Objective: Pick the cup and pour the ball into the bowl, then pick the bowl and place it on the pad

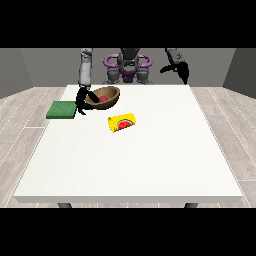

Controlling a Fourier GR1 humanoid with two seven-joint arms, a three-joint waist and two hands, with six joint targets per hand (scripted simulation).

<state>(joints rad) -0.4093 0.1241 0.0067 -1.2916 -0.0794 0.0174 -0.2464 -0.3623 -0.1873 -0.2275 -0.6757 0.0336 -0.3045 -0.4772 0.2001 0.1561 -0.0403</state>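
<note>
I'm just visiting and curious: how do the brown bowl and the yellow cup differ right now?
The bowl is brown and wide; the cup is yellow with a watermelon picture and narrower. The bowl is tilted, open side facing up towards the camera, with a red ball inside; the cup lies on its side. The hand at the view's left is at the bowl's rim; no hand is near the cup. Both are over the white table.

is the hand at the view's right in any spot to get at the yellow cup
Probably not as it stands: that hand hangs raised past the table's far edge, well away from the cup, which lies on its side. Nothing blocks the way, though.
</note>
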